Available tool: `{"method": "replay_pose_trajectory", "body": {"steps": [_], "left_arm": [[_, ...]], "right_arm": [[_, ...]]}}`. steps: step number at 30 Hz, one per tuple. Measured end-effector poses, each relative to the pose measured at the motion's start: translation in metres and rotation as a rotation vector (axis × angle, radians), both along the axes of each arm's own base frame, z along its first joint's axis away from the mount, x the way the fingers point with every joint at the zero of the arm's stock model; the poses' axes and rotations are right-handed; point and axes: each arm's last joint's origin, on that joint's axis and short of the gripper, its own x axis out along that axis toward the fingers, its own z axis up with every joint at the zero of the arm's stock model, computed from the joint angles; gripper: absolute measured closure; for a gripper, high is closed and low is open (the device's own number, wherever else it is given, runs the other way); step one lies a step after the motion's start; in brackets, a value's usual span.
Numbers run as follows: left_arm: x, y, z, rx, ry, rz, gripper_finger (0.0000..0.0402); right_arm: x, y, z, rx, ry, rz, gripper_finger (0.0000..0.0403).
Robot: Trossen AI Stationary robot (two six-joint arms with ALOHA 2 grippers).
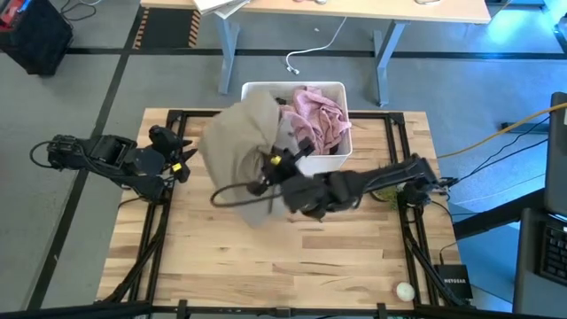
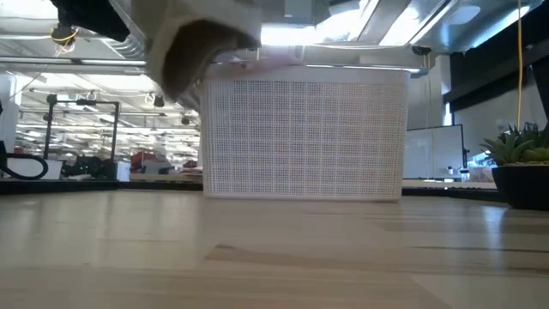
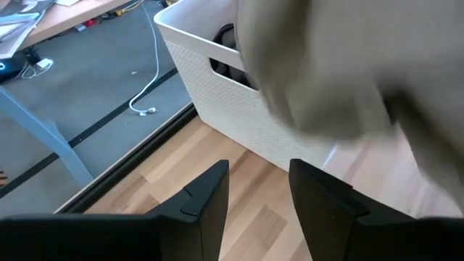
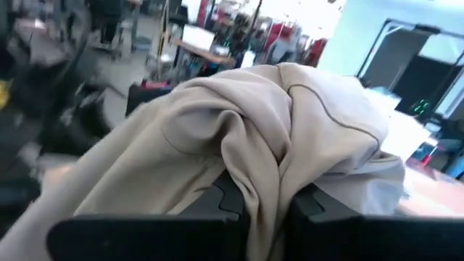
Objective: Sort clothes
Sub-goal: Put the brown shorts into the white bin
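A white perforated bin (image 1: 338, 158) stands at the table's far middle, with a pale pink garment (image 1: 319, 115) and something dark (image 1: 299, 142) inside. A khaki-beige garment (image 1: 237, 146) hangs in the air over the bin's left near corner, with my right gripper (image 1: 264, 173) shut on it. In the low view the khaki garment (image 2: 197, 43) is well above the table, in front of the bin (image 2: 304, 137). My left gripper (image 1: 184, 155) waits open at the table's left side, its fingers (image 3: 210, 203) empty and pointing toward the bin (image 3: 217, 87). My right gripper pinches a bunched fold of the khaki garment (image 4: 262, 170) between its two fingers, several layers thick. The fingers lie about level, coming from the table's right. The garment is lifted clear of the table and drapes slack over and below the fingers.
A potted plant (image 2: 519, 163) stands at the table's right side. A small white round thing (image 1: 405, 290) lies near the front right corner. Black frame rails (image 1: 159, 221) run along the table's left and right sides. Bare wood lies in front of the bin.
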Motion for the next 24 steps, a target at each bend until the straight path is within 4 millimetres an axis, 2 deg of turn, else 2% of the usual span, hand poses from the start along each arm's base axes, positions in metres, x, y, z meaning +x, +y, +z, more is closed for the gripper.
{"method": "replay_pose_trajectory", "body": {"steps": [3,8,13,18,21,24], "left_arm": [[0.0,0.0,0.0,0.0,0.0,0.0,0.026],[0.0,0.0,0.0,0.0,0.001,0.0,0.026],[0.0,0.0,0.0,0.006,0.007,-0.005,0.026],[0.0,0.0,0.0,0.012,0.013,-0.009,0.026],[0.0,0.0,0.0,0.012,0.013,-0.009,0.026],[0.0,0.0,0.0,0.012,0.012,-0.009,0.026]], "right_arm": [[-0.009,-0.013,0.028,-0.046,-0.055,-0.02,0.0361],[-0.03,-0.046,0.071,-0.11,-0.149,-0.113,0.0361],[-0.045,-0.076,0.088,-0.18,-0.027,-0.277,0.0361],[-0.046,-0.105,0.079,-0.194,0.167,-0.453,0.0361],[-0.037,-0.12,0.054,-0.193,0.251,-0.483,0.036],[-0.032,-0.134,0.02,-0.156,0.278,-0.492,0.036]]}}
